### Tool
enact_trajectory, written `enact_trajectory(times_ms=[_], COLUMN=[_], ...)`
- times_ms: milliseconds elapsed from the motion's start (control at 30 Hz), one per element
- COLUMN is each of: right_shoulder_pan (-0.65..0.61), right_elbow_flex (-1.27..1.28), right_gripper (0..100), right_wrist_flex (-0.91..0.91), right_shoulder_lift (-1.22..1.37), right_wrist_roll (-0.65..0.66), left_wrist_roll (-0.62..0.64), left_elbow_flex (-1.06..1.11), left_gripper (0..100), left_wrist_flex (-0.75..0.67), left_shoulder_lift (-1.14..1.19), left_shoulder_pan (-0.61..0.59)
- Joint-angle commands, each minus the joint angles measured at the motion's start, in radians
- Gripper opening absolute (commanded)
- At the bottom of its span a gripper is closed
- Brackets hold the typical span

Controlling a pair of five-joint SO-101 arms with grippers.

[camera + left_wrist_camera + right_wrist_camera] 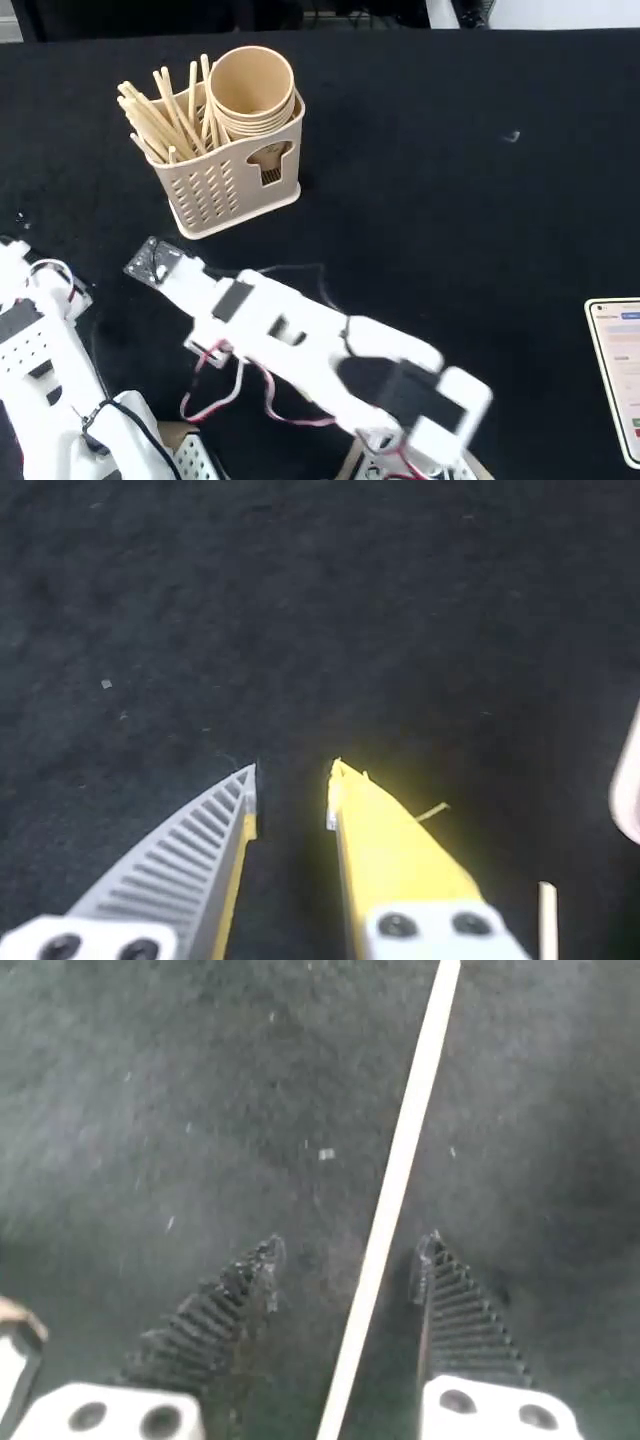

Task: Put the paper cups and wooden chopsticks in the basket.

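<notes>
High view: basket [235, 185] at 11 o'clock holds the paper cups [252, 85] and many chopsticks [165, 120].
Right tool [350, 1248]: spread, one loose chopstick [400, 1180] lying on the surface [150, 1080] between its fingers.
Left tool [292, 773]: spread, empty.
Left to do: at least this stick, I judge.

A beige basket [215, 185] with slotted walls stands upright on the black bench. A nested stack of tan paper cups [252, 88] sits mouth-up in one end of it, rising above the rim. Beside the cups, a bundle of pale wooden chopsticks [168, 118] leans and fans outward in the other end. One more chopstick [398, 1185] lies flat on the bench, between the spread fingers of the right hand [350, 1248], touching neither.
</notes>
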Motion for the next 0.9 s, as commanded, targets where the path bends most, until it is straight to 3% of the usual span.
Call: enact_trajectory(times_ms=[0,100,267,567,700,867], right_shoulder_pan=[0.051,0.074,0.1,0.233,0.25,0.258], right_elbow_flex=[-0.091,-0.091,-0.076,-0.082,-0.082,-0.074], right_gripper=[15.0,0.5,1.1,1.1,1.1,1.1], right_wrist_flex=[0.008,0.014,0.08,0.25,0.117,-0.258], right_shoulder_lift=[0.058,0.07,-0.035,-0.561,-0.803,-0.949], right_wrist_roll=[-0.014,-0.011,-0.009,0.087,0.08,0.08], left_wrist_roll=[0.003,0.003,0.071,0.104,0.19,0.226], left_elbow_flex=[0.008,0.012,0.022,0.024,0.065,0.136], left_gripper=[13,13,13,13,13,13], left_wrist_flex=[-0.049,-0.052,-0.055,-0.057,-0.095,-0.206], left_shoulder_lift=[-0.021,-0.021,-0.021,-0.012,-0.021,-0.021], left_shoulder_pan=[-0.031,-0.027,-0.031,-0.024,-0.024,0.015])
